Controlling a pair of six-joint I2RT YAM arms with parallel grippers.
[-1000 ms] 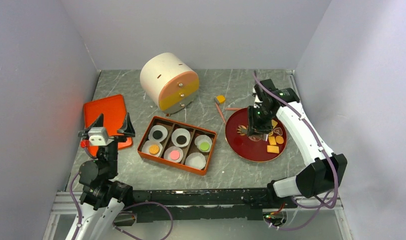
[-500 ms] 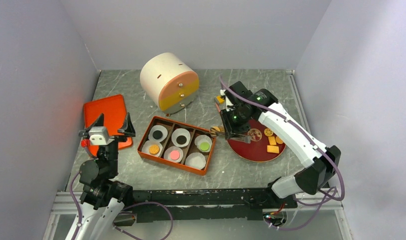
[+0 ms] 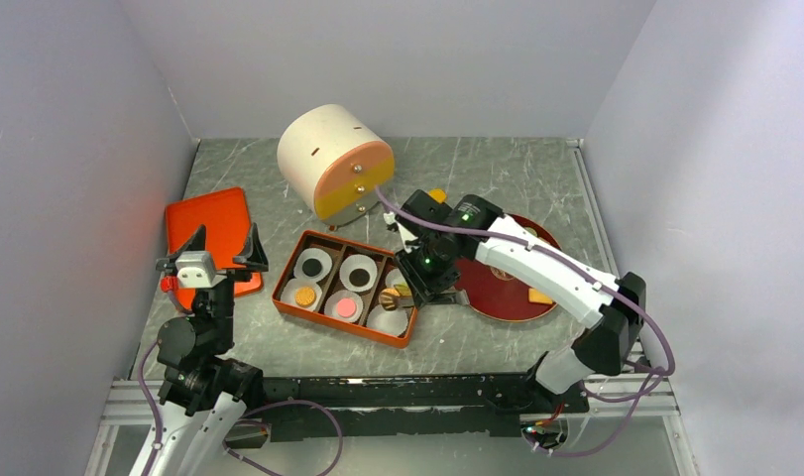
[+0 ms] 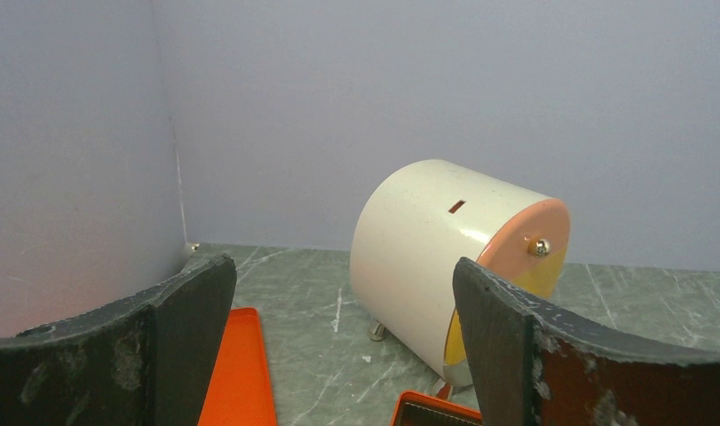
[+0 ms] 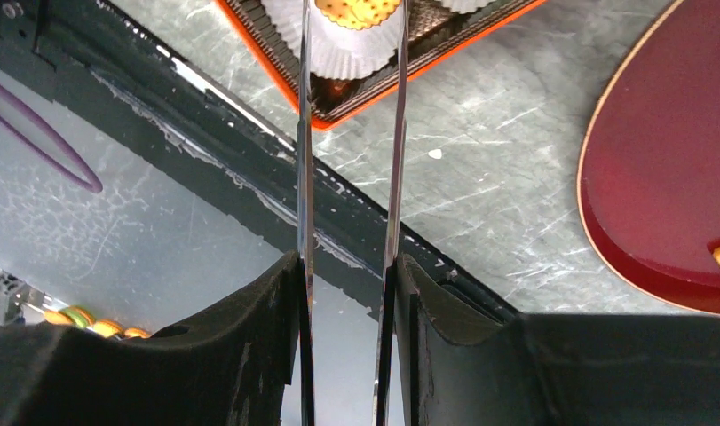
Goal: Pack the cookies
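My right gripper (image 3: 424,270) (image 5: 347,266) is shut on a pair of thin metal tongs (image 5: 394,133). The tong tips pinch a round orange-brown cookie (image 5: 356,9) (image 3: 389,299) just above a white paper cup (image 5: 338,49) in the near right part of the orange box (image 3: 290,298). Other cups in the box hold black (image 3: 311,266), black (image 3: 359,272), orange (image 3: 304,296) and pink (image 3: 346,307) cookies. An orange-yellow square cookie (image 3: 539,296) lies on the dark red plate (image 3: 497,293). My left gripper (image 3: 211,250) (image 4: 343,355) stands open and empty, left of the box.
A cream drum-shaped cabinet (image 3: 323,159) with an orange-yellow front stands behind the box. An orange lid (image 3: 211,223) lies at the far left. A small orange piece (image 3: 437,195) sits on the table behind the plate. Grey walls close three sides.
My right arm has swung left from the red plate to above the box, carrying the cookie in the tongs. The left arm has not moved.
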